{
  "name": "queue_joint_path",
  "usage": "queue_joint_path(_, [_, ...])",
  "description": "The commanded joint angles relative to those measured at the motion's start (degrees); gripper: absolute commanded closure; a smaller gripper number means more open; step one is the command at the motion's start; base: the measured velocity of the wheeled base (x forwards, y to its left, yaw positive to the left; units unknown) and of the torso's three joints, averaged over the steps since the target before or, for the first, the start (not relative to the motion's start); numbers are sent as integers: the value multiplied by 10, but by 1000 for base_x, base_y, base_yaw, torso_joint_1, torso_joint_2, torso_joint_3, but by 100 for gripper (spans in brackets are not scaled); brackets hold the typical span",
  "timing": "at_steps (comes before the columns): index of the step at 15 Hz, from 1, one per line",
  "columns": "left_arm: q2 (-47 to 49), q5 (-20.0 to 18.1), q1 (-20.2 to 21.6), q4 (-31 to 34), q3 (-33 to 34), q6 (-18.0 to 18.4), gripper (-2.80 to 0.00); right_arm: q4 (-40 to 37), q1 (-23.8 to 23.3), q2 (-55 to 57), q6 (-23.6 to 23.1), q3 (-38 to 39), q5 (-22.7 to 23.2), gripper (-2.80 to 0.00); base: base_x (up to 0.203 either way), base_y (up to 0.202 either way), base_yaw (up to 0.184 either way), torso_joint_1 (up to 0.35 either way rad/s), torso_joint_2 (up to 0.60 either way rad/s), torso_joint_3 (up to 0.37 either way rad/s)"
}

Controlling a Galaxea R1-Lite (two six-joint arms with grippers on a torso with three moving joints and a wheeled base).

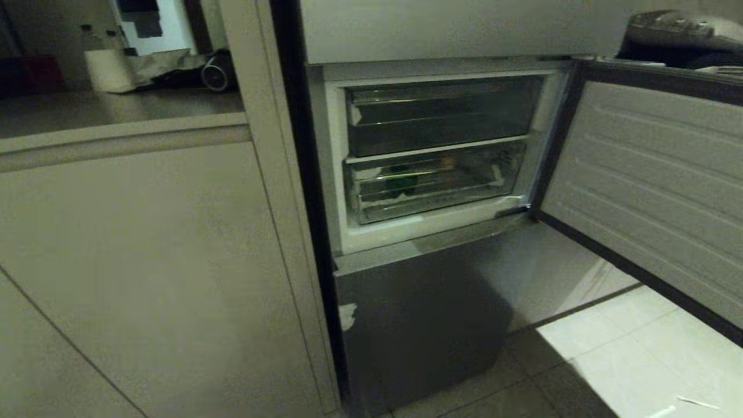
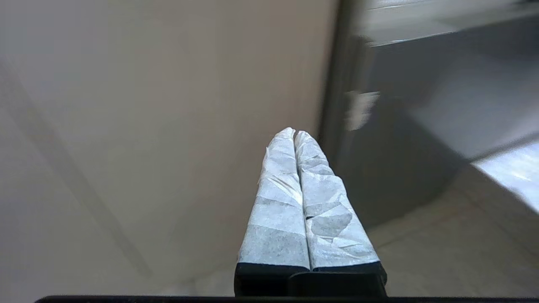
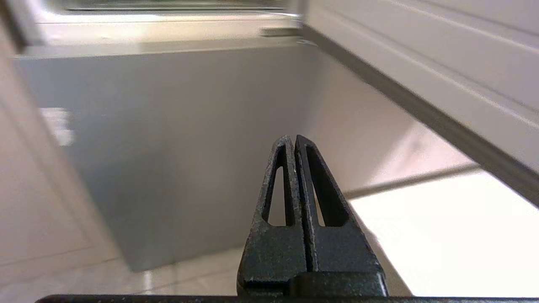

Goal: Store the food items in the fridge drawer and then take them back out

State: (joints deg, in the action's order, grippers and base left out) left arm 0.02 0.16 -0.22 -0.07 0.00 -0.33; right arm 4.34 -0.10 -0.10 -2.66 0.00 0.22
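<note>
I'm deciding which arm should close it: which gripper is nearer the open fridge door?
Right. The right gripper, shut, sits low just beside and below the open fridge door. The left gripper, shut, is by the beige cabinet panel, farther away.

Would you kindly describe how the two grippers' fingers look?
The left gripper has tapered fingers wrapped in crinkled white tape above a black base. The right gripper has bare black, grainy-textured fingers, each pierced by a long slot.
</note>
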Motion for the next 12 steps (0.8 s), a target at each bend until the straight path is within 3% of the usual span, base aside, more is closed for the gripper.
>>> queue_joint_path(1, [1,0,0,0,0,0,0,1,0,1,7,18,0,0,0,9,-173,-2,3,6])
queue_joint_path(8, [1,0,0,0,0,0,0,2,0,1,22,18,-4,0,-1,7,-173,2,3,1])
queue_joint_path(12, [1,0,0,0,0,0,0,2,0,1,20,18,-4,0,-1,2,-42,1,1,1])
